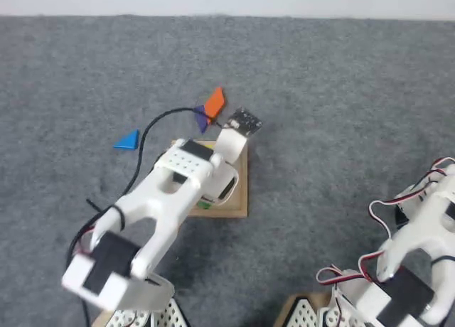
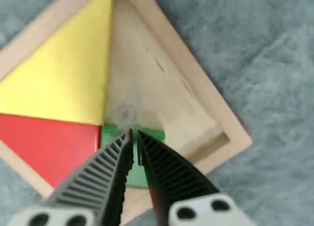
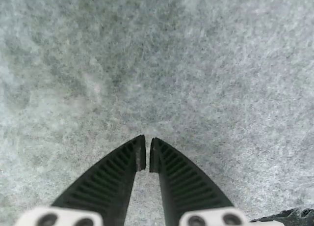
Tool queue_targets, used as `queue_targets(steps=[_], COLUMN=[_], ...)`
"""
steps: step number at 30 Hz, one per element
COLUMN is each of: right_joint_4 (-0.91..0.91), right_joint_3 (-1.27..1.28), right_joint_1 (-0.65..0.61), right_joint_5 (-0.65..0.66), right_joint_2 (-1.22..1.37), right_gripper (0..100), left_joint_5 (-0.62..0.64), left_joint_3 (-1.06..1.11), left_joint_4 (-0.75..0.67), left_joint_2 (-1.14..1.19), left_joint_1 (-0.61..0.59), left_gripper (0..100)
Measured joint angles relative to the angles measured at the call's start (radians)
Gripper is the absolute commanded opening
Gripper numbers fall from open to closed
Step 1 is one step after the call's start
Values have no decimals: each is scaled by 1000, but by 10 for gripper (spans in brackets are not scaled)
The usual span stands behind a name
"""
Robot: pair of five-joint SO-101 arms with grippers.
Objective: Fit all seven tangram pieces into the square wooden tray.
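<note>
Carpet (image 1: 341, 92), grey and felt-like, covers the whole table in front of you. Your left arm (image 1: 163, 206) stretches out over the middle of it and hangs above the square wooden tray (image 1: 240, 192), hiding most of the tray in the high view. Your right arm (image 1: 419, 249) sits folded near the table's edge on its own side, well apart from the tray. The left wrist view shows a large yellow triangle (image 2: 64, 73) lying flat in the tray, with one edge against a red piece (image 2: 49, 147) beside it. A small green piece (image 2: 156, 135) lies next to the red one, close to the tray's rim, and bare wood takes up the rest of the floor. Your left gripper (image 2: 134, 133) has its jaws nearly together, with only a slit between them. Its tips are over the green piece, and you cannot tell whether they touch it. Your right gripper (image 3: 147, 152) is likewise closed to a thin gap, holds nothing and points at bare carpet. Out on the carpet a blue triangle (image 1: 128, 140) lies to one side of the tray. Beyond the tray's far edge an orange piece (image 1: 215, 102) touches a smaller purple piece (image 1: 201, 117).
</note>
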Motion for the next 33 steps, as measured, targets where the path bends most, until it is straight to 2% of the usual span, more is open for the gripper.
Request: queue_targets(steps=[7,10,13,18,24,33], right_joint_4=[0,0,0,0,0,0], right_joint_3=[0,0,0,0,0,0], right_joint_1=[0,0,0,0,0,0], right_joint_5=[0,0,0,0,0,0], right_joint_2=[0,0,0,0,0,0], right_gripper=[32,32,32,32,32,32], left_joint_5=[-32,-34,-86,-112,-117,-121], left_joint_3=[114,137,147,147,29,23], left_joint_4=[-34,-34,-34,-34,5,20], left_joint_2=[-167,-196,-198,-110,11,2], left_joint_1=[-2,-2,-2,-2,0,-34], left_gripper=[11,11,11,11,11,11])
